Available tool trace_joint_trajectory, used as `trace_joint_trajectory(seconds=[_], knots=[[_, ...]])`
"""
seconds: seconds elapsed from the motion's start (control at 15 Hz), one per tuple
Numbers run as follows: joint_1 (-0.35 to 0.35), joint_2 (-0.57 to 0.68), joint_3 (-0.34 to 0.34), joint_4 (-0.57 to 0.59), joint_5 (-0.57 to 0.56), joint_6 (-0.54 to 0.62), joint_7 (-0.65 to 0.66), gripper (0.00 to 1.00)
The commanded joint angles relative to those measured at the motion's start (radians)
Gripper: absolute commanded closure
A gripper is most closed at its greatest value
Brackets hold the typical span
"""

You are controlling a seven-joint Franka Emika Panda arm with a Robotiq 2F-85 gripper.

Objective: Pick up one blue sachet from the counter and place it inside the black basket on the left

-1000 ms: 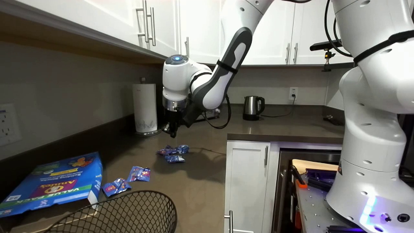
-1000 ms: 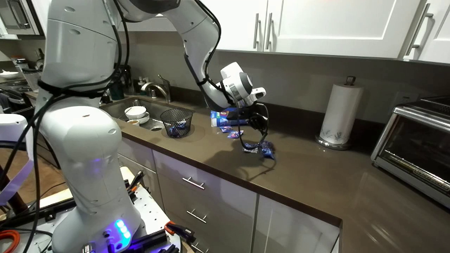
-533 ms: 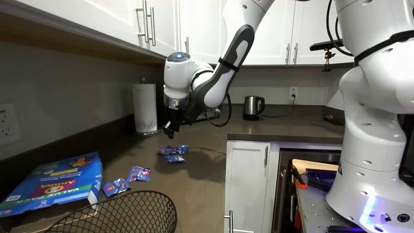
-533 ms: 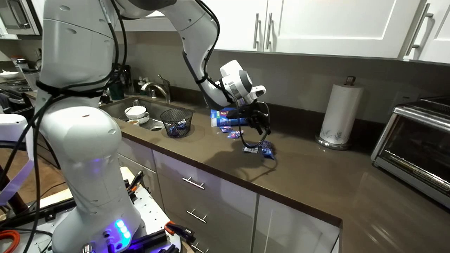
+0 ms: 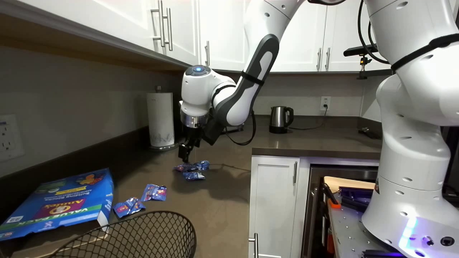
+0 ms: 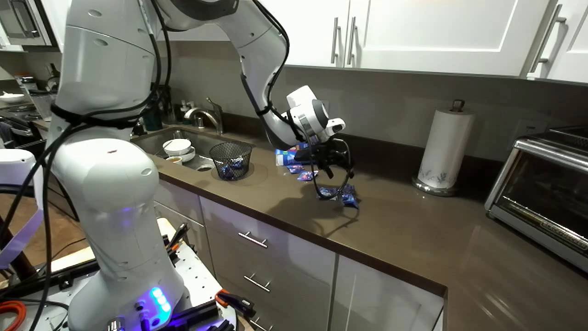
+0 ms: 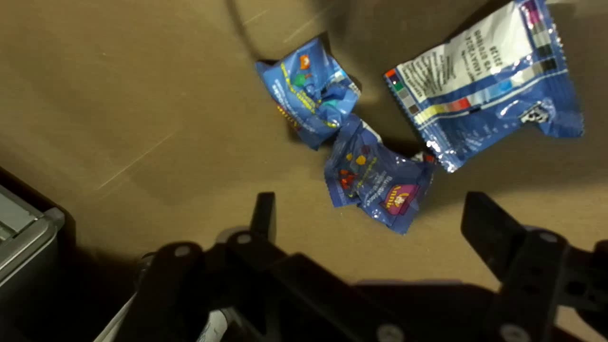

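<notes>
Holds a black, two-fingered gripper (image 7: 370, 202) spread wide just above the dark grey-brown countertop (image 6: 404, 230). In the wrist view, has a small, rectangular, glossy blue sachet with a magenta logo (image 7: 384, 183) lying on it just ahead of the gap between the fingers (image 7: 491, 232), apart from both. Has a crumpled blue sachet with yellow print (image 7: 311, 92) touching that one, and a blue sachet with a white printed panel (image 7: 479, 85) just beside (cannot tell whether touching). Farther out, in an exterior view, shares the countertop with a flat blue sachet with pinkish print (image 5: 154, 192), a matching blue sachet (image 5: 129, 207) just beside, and a large, flat, blue cardboard box with colourful print (image 5: 64, 200) near both. Hangs well apart, in both exterior views, from a round, black, wire-mesh basket with a thick rim (image 6: 227, 155), set upright on the countertop. In an exterior view, reveals blue packets (image 6: 227, 172) through the mesh, and a grey metal sink (image 6: 202, 148) with round white bowls (image 6: 177, 147) just beside the basket. Outermost, has a white, cylindrical paper-towel roll (image 6: 445, 149), a silver, box-shaped toaster oven (image 6: 546, 193) and a cylindrical steel kettle (image 5: 279, 118).
</notes>
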Motion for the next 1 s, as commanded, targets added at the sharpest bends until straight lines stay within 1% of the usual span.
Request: trace_joint_trajectory(seconds=[0.0,0.07,0.2,0.4,0.47,0.53,0.6,0.67,0.73,0.87,0.93], knots=[[-0.016,0.038,0.006,0.027,0.000,0.038,-0.032,0.07],[-0.016,0.047,0.005,0.034,0.000,0.044,-0.034,0.20],[-0.019,0.065,0.006,0.046,0.003,0.053,-0.038,0.37],[-0.025,0.090,0.009,0.066,0.010,0.058,-0.044,0.37],[-0.028,0.101,0.011,0.075,0.012,0.060,-0.046,0.35],[-0.031,0.110,0.012,0.083,0.014,0.060,-0.048,0.31],[-0.036,0.122,0.012,0.093,0.014,0.063,-0.051,0.22],[-0.042,0.132,0.015,0.101,0.017,0.064,-0.057,0.22],[-0.049,0.144,0.017,0.111,0.021,0.065,-0.062,0.38],[-0.069,0.162,0.028,0.125,0.032,0.068,-0.082,0.48],[-0.079,0.171,0.033,0.132,0.034,0.071,-0.092,0.58]])
